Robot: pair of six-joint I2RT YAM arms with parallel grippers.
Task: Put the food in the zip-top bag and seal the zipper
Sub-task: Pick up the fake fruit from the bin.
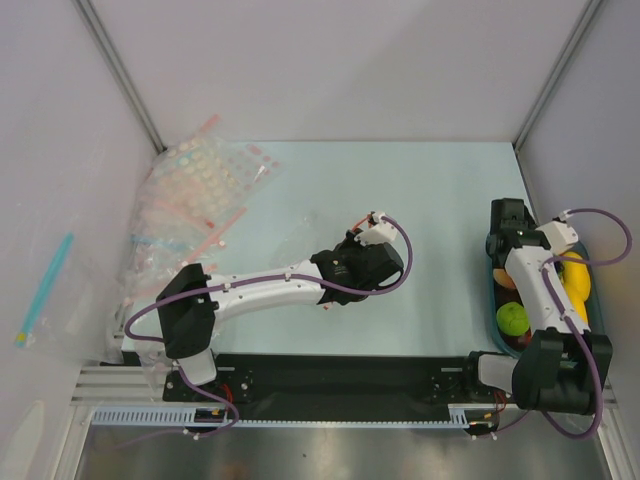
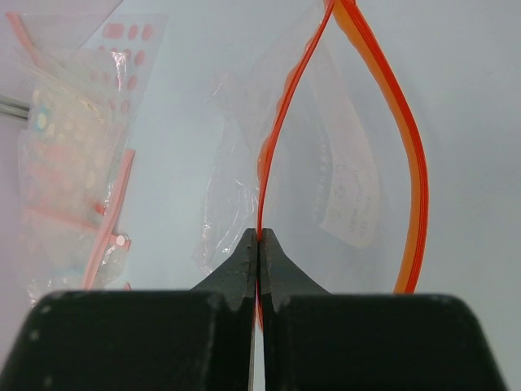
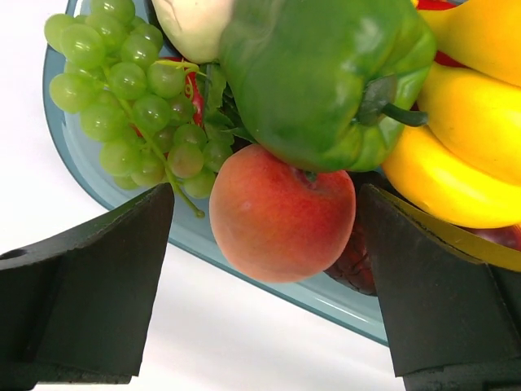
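Peach (image 3: 281,216) is sitting between right tool's (image 3: 264,204) wide-apart fingers, in the bowl (image 3: 342,309); best closing squarely across its middle, missing the green pepper (image 3: 317,73) beyond. Left tool (image 2: 258,244) is clamping one zipper (image 2: 415,179) lip, zip-top bag (image 2: 342,163) gaping ahead of it.

From above I see my left arm (image 1: 270,285) stretched out to the middle of the table (image 1: 430,180). The right arm (image 1: 540,290) hangs over a teal tray (image 1: 494,288) at the right edge (yellow bananas (image 1: 578,282) and a round green fruit (image 1: 512,318) show beside it). A heap of dotted clear bags (image 1: 205,190) lies at the far left corner.
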